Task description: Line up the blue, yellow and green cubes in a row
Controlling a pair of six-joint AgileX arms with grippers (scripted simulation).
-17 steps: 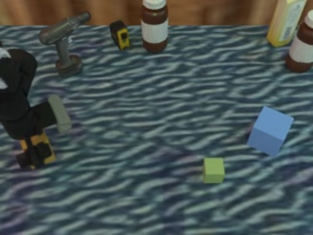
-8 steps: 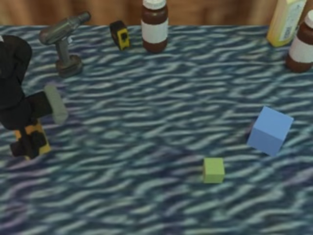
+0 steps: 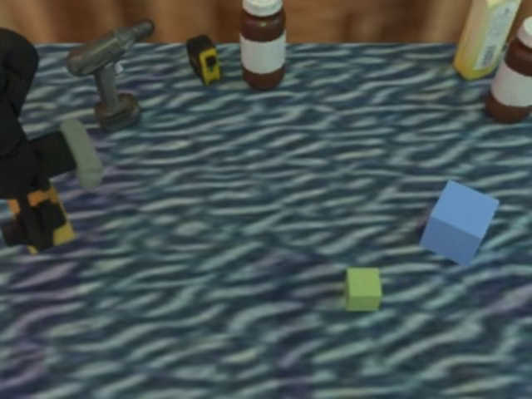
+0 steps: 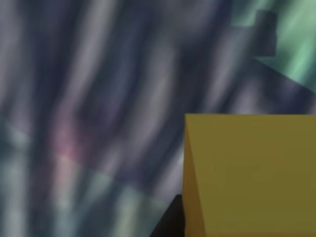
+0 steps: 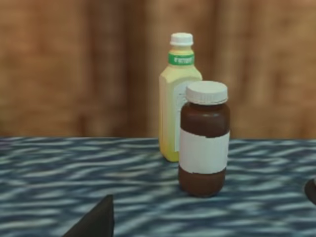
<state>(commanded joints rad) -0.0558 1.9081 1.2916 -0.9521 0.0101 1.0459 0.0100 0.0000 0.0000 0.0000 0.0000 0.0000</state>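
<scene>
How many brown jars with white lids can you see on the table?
2. One brown jar stands at the back edge near the middle, right of the tape measure. The other brown jar is at the back right, beside the yellow bottle. None seems hidden.

The light blue largest cube [image 3: 459,221] and small lime-green cube [image 3: 363,289] look matt and smooth — the brown jar with white label [image 5: 203,139] glossy — the wavy blue-patterned table [image 3: 249,166] cloth-like.

Left hand [image 3: 37,223] at table's left edge, fingers clamped on yellow cube [image 3: 41,218]; right arm unseen.
</scene>
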